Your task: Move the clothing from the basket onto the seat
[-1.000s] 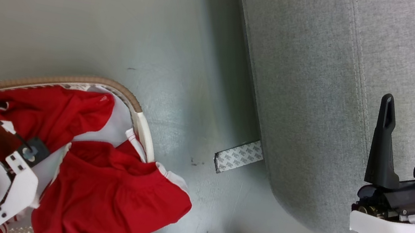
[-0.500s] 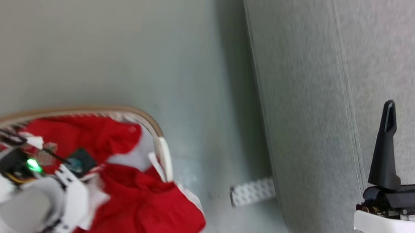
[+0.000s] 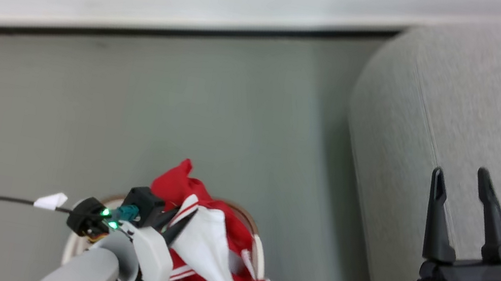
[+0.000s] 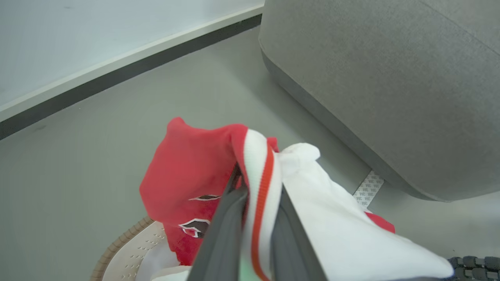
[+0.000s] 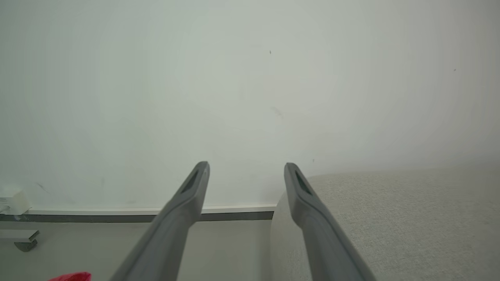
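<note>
Clothing (image 4: 187, 171) lifted over basket (image 4: 133, 253) rim by left fingers (image 4: 220, 238).

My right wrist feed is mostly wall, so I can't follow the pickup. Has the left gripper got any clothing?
Observer: Yes, the left gripper is shut on the clothing, white trim clamped in its jaws.
Operator: Clear of the basket?
Observer: Partly. The gripped fold is held above the basket; more red fabric spills over its rim.
Operator: Where's the seat from there?
Observer: The seat is to the robot's right of the basket, floor between them.
</note>
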